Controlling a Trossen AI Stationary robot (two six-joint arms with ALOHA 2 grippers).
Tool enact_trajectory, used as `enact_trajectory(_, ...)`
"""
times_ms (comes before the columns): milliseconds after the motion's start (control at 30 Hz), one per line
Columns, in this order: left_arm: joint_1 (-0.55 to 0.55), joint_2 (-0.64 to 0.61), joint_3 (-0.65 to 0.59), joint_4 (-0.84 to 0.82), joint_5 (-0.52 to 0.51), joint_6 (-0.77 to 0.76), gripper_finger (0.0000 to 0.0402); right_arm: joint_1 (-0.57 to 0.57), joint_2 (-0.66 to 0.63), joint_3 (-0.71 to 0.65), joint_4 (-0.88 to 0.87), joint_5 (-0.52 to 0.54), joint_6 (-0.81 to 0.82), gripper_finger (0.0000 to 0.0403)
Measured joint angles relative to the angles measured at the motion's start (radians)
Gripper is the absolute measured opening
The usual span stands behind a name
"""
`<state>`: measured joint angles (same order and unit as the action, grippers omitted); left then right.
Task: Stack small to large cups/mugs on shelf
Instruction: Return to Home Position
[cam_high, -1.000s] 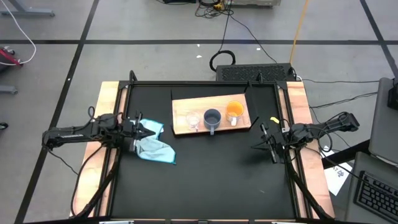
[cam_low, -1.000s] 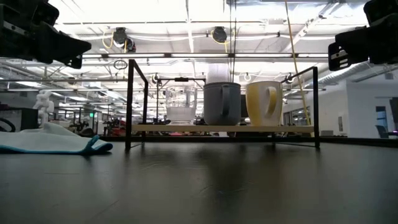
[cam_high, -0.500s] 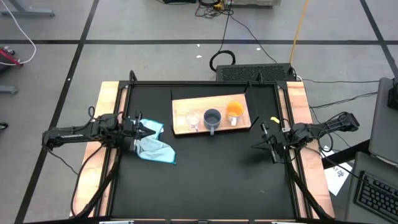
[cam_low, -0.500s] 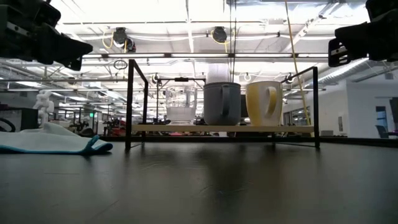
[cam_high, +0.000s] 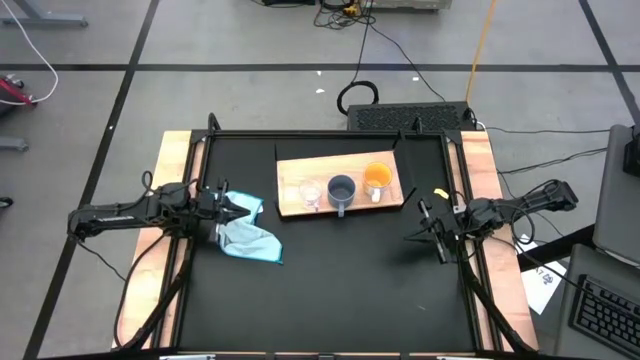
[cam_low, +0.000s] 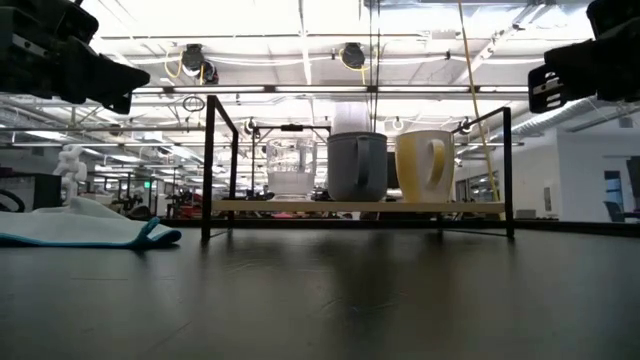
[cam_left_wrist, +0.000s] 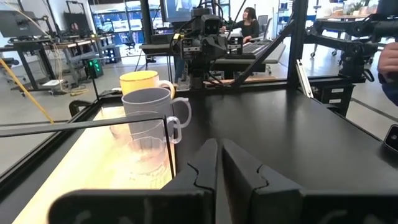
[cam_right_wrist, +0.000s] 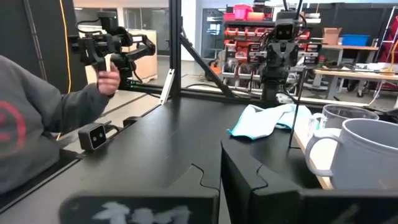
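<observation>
Nothing has shifted: the glass cup (cam_high: 310, 192), grey mug (cam_high: 341, 189) and orange mug (cam_high: 377, 178) stand in a row on the shelf (cam_high: 300, 165) at twelve o'clock, while the left gripper (cam_high: 238, 207) at nine and the right gripper (cam_high: 427, 229) at three hang empty with fingers together, so the job looks done.

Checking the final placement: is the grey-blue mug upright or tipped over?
Upright. In the low view the grey-blue mug stands on its base on the shelf, between the clear glass cup and the orange mug.
</observation>
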<state>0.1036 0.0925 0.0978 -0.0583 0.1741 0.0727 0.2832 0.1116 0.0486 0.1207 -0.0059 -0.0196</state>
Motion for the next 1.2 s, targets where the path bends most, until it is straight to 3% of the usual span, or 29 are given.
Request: enact_trajectory(1200,0.0,0.0,0.0,0.002,-0.001,0.001,0.0033,0.0,0.0,0.0,0.01,0.001,0.0,0.0)
